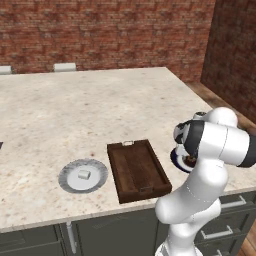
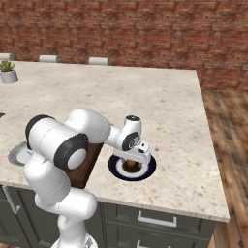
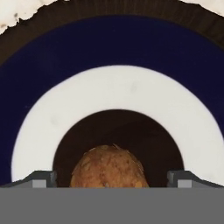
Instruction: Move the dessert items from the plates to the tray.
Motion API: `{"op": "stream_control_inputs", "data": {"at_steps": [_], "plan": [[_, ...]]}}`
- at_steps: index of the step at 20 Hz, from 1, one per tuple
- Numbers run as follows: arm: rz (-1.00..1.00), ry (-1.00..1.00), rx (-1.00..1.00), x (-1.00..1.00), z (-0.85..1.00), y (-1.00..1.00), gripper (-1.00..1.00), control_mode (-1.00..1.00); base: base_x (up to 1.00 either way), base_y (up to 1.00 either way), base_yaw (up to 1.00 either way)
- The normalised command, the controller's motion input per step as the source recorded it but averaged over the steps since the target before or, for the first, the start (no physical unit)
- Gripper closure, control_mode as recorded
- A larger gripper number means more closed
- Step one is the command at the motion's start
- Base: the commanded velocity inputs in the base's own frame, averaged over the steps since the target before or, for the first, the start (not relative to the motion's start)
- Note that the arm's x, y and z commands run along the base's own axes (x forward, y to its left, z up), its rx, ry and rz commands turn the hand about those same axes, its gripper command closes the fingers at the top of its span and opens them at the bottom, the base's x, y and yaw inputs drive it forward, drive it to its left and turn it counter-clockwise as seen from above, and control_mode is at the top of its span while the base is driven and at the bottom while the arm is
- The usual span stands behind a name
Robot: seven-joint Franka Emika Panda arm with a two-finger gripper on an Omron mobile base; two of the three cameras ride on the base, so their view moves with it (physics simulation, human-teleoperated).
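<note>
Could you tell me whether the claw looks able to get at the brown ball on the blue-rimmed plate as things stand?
Probably yes: the claw hangs open right over the brown ball on the blue-rimmed plate, one fingertip on each side, nothing between.

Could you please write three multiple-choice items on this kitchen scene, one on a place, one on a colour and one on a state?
1. The brown ball lies:
A in the tray
B on the blue-rimmed plate
C on the bare counter

2. The lump on the grey plate is:
A white
B red
C green

3. The gripper is:
A shut on the ball
B open
C shut, holding nothing

Key: 1 B, blue rim and white ring surround it; 2 A, a pale cube; 3 B, the fingertips stand apart either side of the ball.
</note>
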Motion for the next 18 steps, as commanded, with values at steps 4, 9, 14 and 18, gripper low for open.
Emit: {"op": "stream_control_inputs", "data": {"at_steps": [4, 9, 14, 18], "plan": [[0.00, 0.00, 0.00, 0.00, 0.00, 0.00, -1.00, -1.00, 0.00, 0.00, 0.00], [0.00, 0.00, 0.00, 0.00, 0.00, 0.00, 1.00, -1.00, 0.00, 0.00, 0.00], [0.00, 0.00, 0.00, 0.00, 0.00, 0.00, 1.00, -1.00, 0.00, 0.00, 0.00], [0.00, 0.00, 0.00, 0.00, 0.24, 0.01, 1.00, -1.00, 0.00, 0.00, 0.00]]}}
